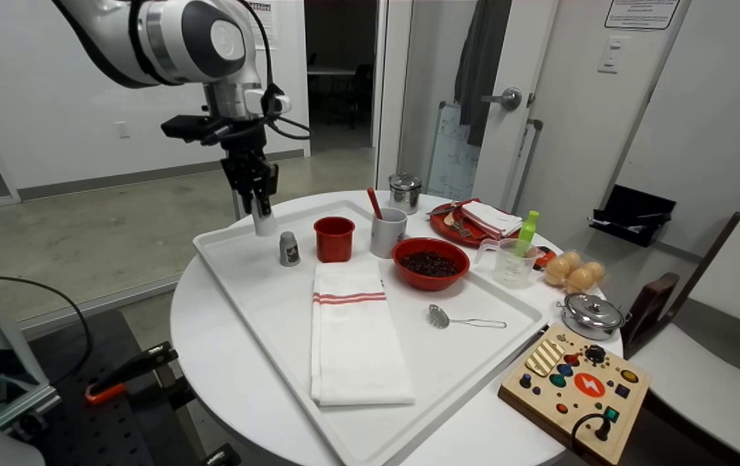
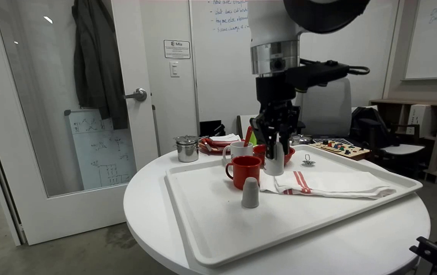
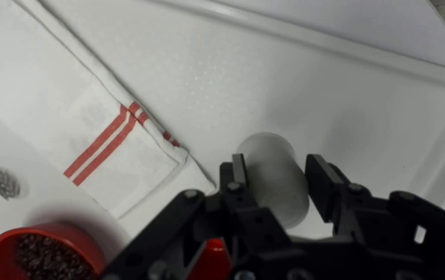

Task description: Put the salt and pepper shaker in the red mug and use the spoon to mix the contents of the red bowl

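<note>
Jaws partly closed around the white shaker (image 1: pixel 265 224) hold it raised above the tray (image 1: pixel 272 291), at left in an exterior view. Rightward, the grey shaker (image 1: pixel 289 250) stands upright on the tray, then comes the red mug (image 1: pixel 334 246); a red-striped folded towel (image 1: pixel 358 343) lies nearer. Farther right is the red bowl (image 1: pixel 433 283), holding dark contents (image 1: pixel 430 263), and nearer, on the tray, the strainer (image 1: pixel 441 317).
</note>
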